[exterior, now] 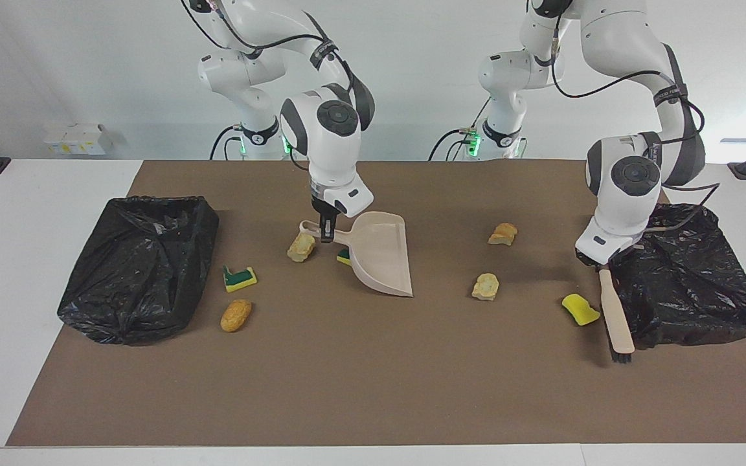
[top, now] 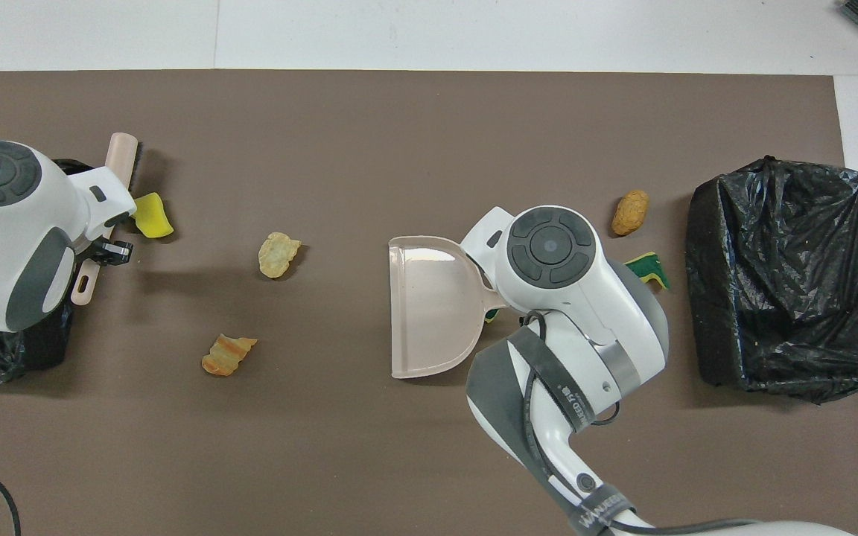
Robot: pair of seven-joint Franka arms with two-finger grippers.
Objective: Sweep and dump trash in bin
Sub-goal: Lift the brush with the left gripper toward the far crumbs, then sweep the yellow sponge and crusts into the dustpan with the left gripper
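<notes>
Brown mat (exterior: 360, 375): right gripper (exterior: 326, 228) clamps the dustpan (exterior: 383, 259) handle; left gripper (exterior: 603, 259), fingers unreadable, meets the brush (exterior: 616, 310). Next: sweep scraps.

High facing view, steep overhead, shared table (exterior: 373, 388)

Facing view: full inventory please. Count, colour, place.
bins: 2, black, one at the right arm's end of the mat, the other at the left arm's end
mat: 1, brown, on the white table
dustpan: 1, beige, mid-mat
brush: 1, beige, beside the left arm's bin
sponge pieces: 3; two green-and-yellow (one near the dustpan, one near the nugget), one yellow beside the brush
bread-like chunks: 3, tan; one by the dustpan handle, two mid-mat
nugget: 1, orange-brown, beside the right arm's bin
right gripper: shut on the dustpan handle
left gripper: at the brush handle
</notes>
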